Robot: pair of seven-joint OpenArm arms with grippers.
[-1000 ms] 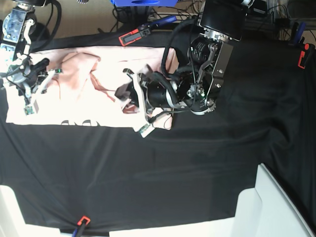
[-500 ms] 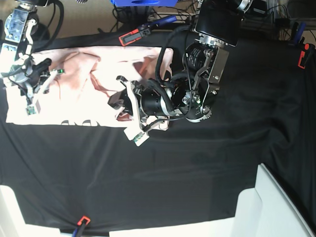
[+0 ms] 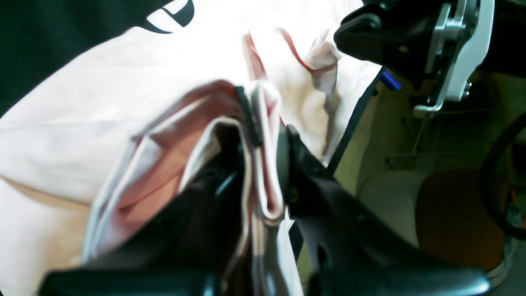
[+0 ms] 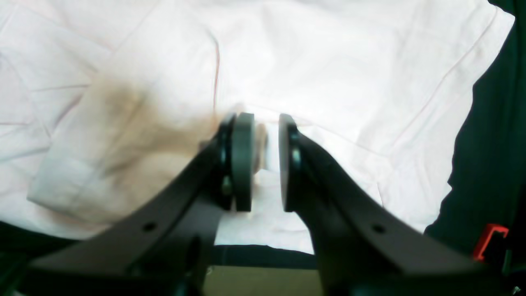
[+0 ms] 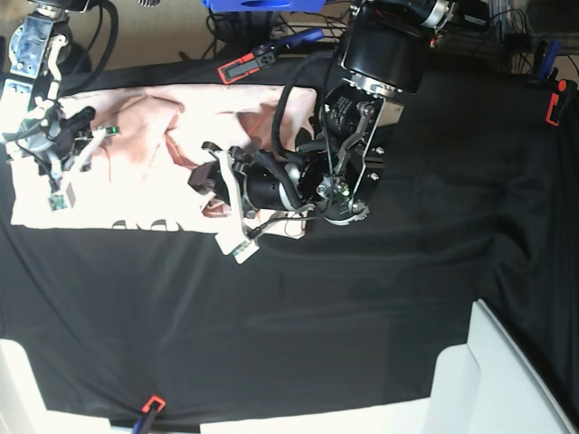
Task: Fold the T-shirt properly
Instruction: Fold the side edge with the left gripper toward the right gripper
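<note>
My left claw point(image 5: 206, 180) pinches a bunched fold of the pale pink T-shirt point(image 5: 136, 163) over the middle of the black-draped counter point(image 5: 362, 298); in the left wrist view the cloth point(image 3: 102, 123) is doubled into several layers and squeezed tight between the two dark fingers point(image 3: 312, 172). A curve of black print point(image 3: 170, 12) shows on the shirt at the top of that view.

My right claw point(image 5: 50, 145) sits at the far left of the counter, over the shirt's left end. In the right wrist view its pads point(image 4: 242, 160) stand a little apart, with a small ridge of pink fabric point(image 4: 328, 82) rising in the gap between them; whether they actually grip it I cannot tell.

The shirt lies along the far left part of the counter, its left portion spread fairly flat, its right portion rumpled and lifted under my left arm. A strip of black lettering point(image 5: 143, 223) shows along its near edge. Red clamps point(image 5: 237, 68) hold the black cloth at the far edge.
</note>
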